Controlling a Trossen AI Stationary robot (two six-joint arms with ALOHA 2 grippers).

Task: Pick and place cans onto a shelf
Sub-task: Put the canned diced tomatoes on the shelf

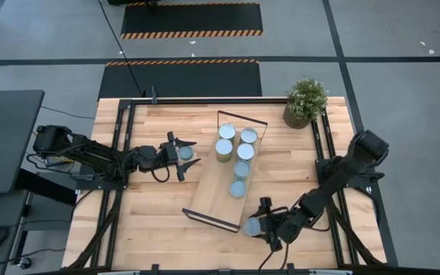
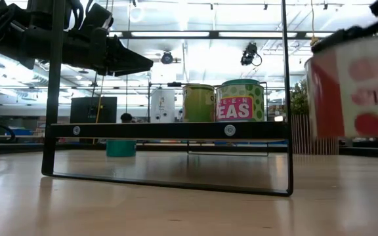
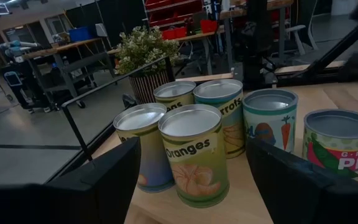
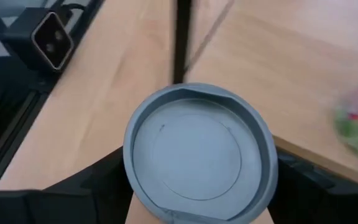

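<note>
The shelf [image 1: 208,202] lies slantwise mid-table, with several cans [image 1: 243,151] standing on its far half. They also show in the left wrist view [image 3: 194,155]. My left gripper [image 1: 188,155] is open and empty beside the shelf's left edge, high above the table in the low view [image 2: 126,64]. A teal can [image 2: 121,147] stands on the table below it and also shows in the high view [image 1: 190,162]. My right gripper [image 1: 260,227] is shut on a red-and-white can [image 2: 353,88] at the shelf's near right corner. My right gripper pinches the red-and-white can by its side wall just under the top rim [image 4: 132,186], one finger [image 4: 98,186] on each side. The fingers slant down from the table's right. The can hangs roughly upright, top up, clear of the table.
A potted plant [image 1: 305,101] stands at the table's far right corner. Black wire frames [image 2: 169,131] rise at the shelf's two short ends. Bare board [image 1: 218,195] shows on the shelf's near half. Black rails [image 1: 124,145] run along the table's sides.
</note>
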